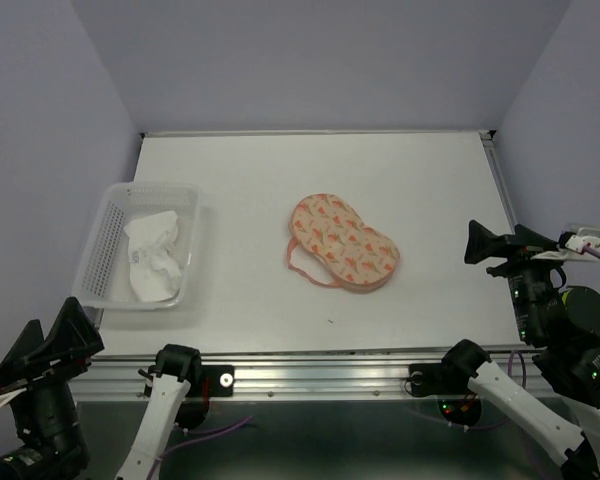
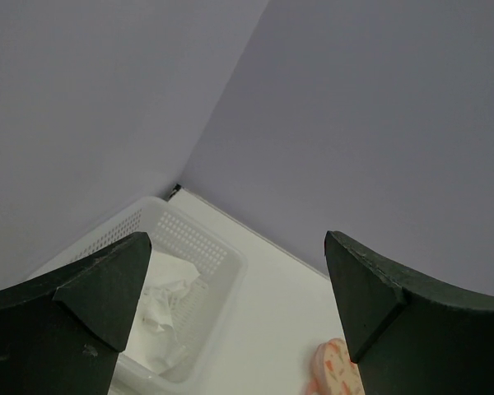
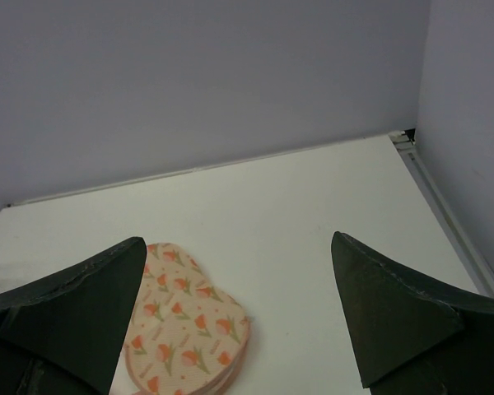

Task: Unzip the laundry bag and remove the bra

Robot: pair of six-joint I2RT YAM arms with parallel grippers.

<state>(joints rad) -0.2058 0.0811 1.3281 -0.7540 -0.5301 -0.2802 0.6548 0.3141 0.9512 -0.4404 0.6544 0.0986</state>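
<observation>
L gripper: jaws wide apart, nothing between them; sits high at the near-left corner, off the table edge.
R gripper: jaws wide apart too, empty; parked at the right edge, pointing in twd the middle.
Risk, bad pinch: can't pick out the zip pull from any view. A grab aimed by guess prob. closes on padded fabric or the pink loop instead, and no zip moves.
Risk, sliding: laundry bag lies loose on the smooth top w/ nothing pinning it. If one arm tugs w/o the other holding it down, I'd expect it to drag or flip rather than open.
Risk, clutter: L arm's way in runs past the mesh basket; a low swing could knock it.
Risk, wrong target: white fabric in that basket could get taken for the garment; can't tell what it is.
Bag vs R gripper: mid-table, looks shut; near but apart, low in R's wrist view beside one finger.
Bag vs L gripper: well apart, across to the right; only a sliver shows in L's wrist view.
Bra: not visible; prob. inside the bag.
</observation>
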